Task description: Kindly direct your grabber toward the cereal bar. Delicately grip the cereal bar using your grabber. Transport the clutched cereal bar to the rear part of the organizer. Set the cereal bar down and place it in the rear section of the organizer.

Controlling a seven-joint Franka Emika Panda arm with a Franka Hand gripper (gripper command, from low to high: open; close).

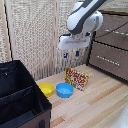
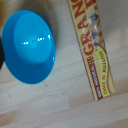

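- Pale wooden tabletop [image 1: 95, 102] in front of a woven screen, brown wooden drawer cabinet [image 1: 112, 52] off to the exterior view's right.
- White grabber [image 1: 71, 54] hangs above the flat yellow-orange cereal bar box [image 1: 76, 78]; fingers hold nothing, and they're spread wide.
- Box lies just beside the round blue bowl [image 1: 64, 90], its long axis running past the bowl in the wrist view, so I'd say straight down.
- Black fabric organizer [image 1: 17, 92] sits well apart, at the exterior view's left.

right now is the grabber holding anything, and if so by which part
Nothing is held. The grabber hangs above the cereal bar, clear of it, with nothing between its fingers; the box lies on the wooden table beside the blue bowl.
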